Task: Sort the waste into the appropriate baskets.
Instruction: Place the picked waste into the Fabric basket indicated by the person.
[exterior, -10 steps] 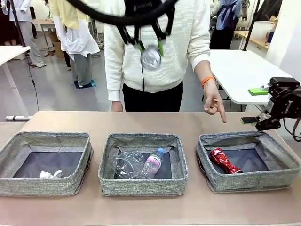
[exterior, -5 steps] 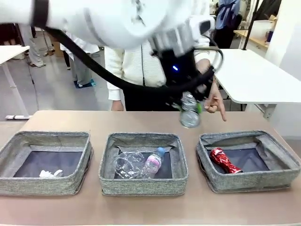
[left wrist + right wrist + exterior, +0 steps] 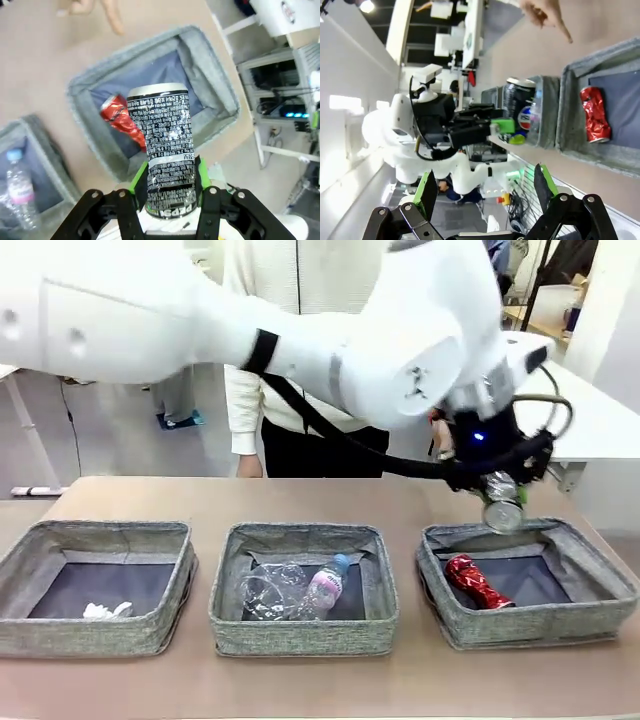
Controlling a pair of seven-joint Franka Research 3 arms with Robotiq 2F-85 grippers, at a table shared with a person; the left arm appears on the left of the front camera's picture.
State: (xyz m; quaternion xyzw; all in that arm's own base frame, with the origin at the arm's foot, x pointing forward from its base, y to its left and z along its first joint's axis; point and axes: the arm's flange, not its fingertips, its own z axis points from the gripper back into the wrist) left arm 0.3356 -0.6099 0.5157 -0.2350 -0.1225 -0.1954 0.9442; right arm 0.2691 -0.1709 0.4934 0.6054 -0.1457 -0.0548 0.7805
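A: Status of sorting?
B: The black-silver can is hanging over the right basket, clamped by the left gripper; the red can is lying inside. One drop is remaining.
A: Surroundings?
B: The tan table is bearing three baskets; the right gripper is idling wide, holding nothing.

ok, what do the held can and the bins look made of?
Black-silver can in the left gripper: looks like thin metal, glossy printed wrap, bright silver rim. Right basket and its twins: seemingly soft grey woven fabric, matte, with a dark inner bottom.
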